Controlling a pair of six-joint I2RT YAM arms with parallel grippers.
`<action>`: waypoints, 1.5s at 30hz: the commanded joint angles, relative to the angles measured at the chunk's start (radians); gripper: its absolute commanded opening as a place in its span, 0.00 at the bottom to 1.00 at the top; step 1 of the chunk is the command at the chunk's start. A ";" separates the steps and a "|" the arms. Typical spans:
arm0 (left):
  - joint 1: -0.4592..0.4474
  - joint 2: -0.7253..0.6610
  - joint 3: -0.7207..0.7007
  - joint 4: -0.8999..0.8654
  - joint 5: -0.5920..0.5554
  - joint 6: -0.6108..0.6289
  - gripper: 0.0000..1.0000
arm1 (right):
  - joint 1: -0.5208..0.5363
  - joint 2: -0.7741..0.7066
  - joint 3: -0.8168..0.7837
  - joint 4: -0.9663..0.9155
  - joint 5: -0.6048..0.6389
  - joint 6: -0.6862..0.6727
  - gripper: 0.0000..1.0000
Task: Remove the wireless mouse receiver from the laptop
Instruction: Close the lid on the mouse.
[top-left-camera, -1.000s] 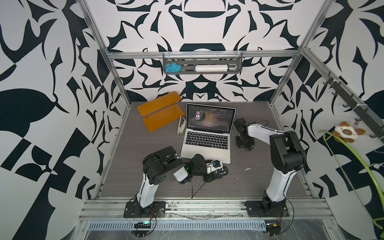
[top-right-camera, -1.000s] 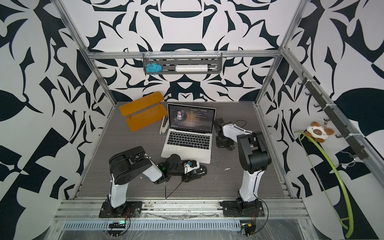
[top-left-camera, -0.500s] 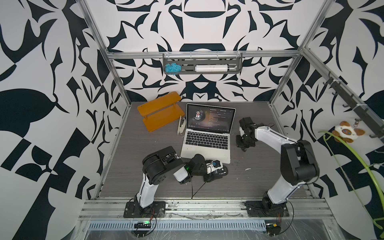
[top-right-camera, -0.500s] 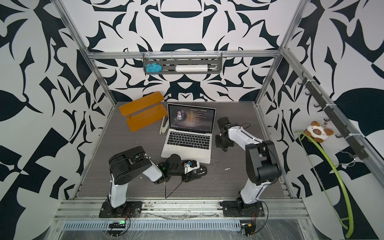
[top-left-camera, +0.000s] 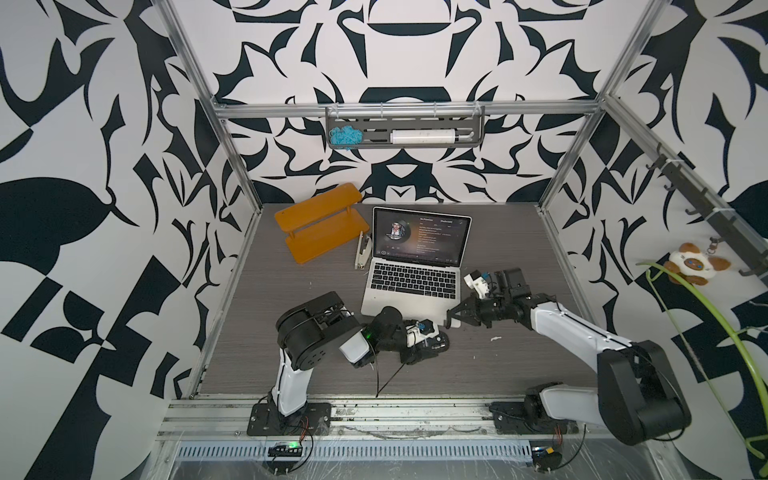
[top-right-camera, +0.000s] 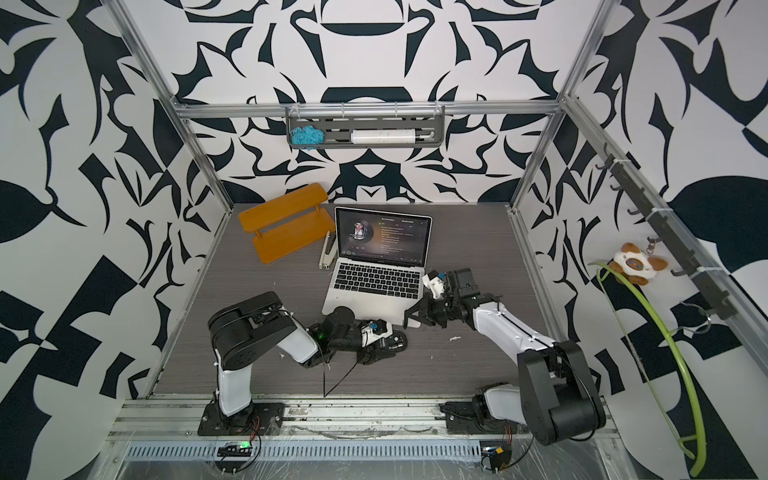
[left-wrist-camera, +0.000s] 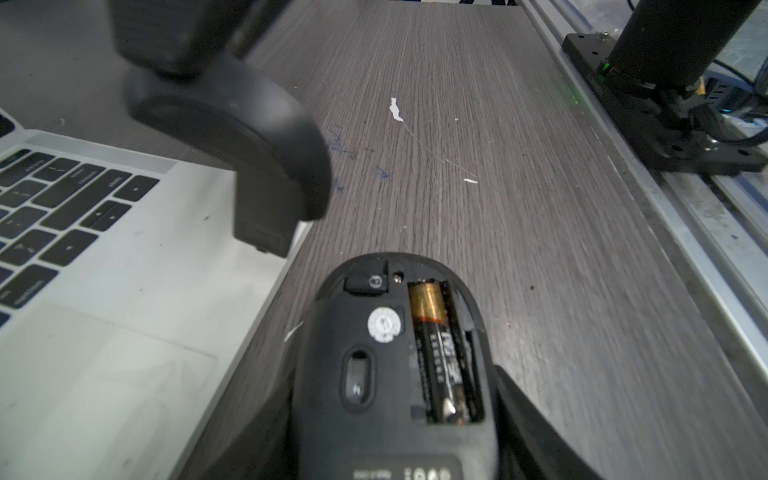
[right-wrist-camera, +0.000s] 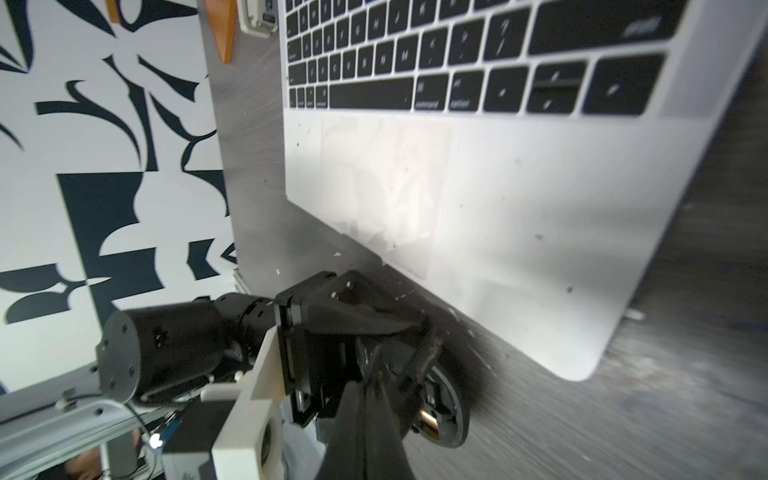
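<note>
Over toward the far middle of the table (top-left-camera: 519, 374) sits the laptop (top-left-camera: 415, 284), lid up, with a dark music player and a round portrait on the screen. It's angled a bit, silver base flat on the wood.

Just off its near edge, by the near right corner, the left gripper (top-left-camera: 426, 345) is clamped on a black mouse (left-wrist-camera: 395, 365), one finger down each side. The mouse is belly up. In the left wrist view the battery bay is uncovered and you can see the battery (left-wrist-camera: 436, 349) lying in it.

The right gripper (top-left-camera: 449, 322) reaches in from the right with its tips pressed together, pointing left at that same corner and just short of the mouse. From the right wrist view the fingertips (right-wrist-camera: 370, 399) look completely closed. Honestly I can't tell if anything tiny is pinched between them, or whether they actually touch the laptop's corner.

Other stuff: an orange two-tier rack (top-left-camera: 320, 226) at the far left, a pale stapler (top-left-camera: 361, 251) right beside the laptop's left side, and a few white scraps (top-left-camera: 494, 338) on the table to the right of the mouse.
</note>
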 joint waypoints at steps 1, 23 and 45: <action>0.028 0.044 -0.077 -0.196 -0.004 -0.043 0.23 | 0.015 -0.031 -0.073 0.305 -0.173 0.172 0.00; 0.106 0.152 -0.142 0.016 0.118 -0.015 0.23 | 0.148 0.094 -0.213 0.643 -0.210 0.354 0.00; 0.114 0.169 -0.161 0.067 0.124 -0.021 0.24 | 0.146 0.144 -0.215 0.564 -0.184 0.286 0.00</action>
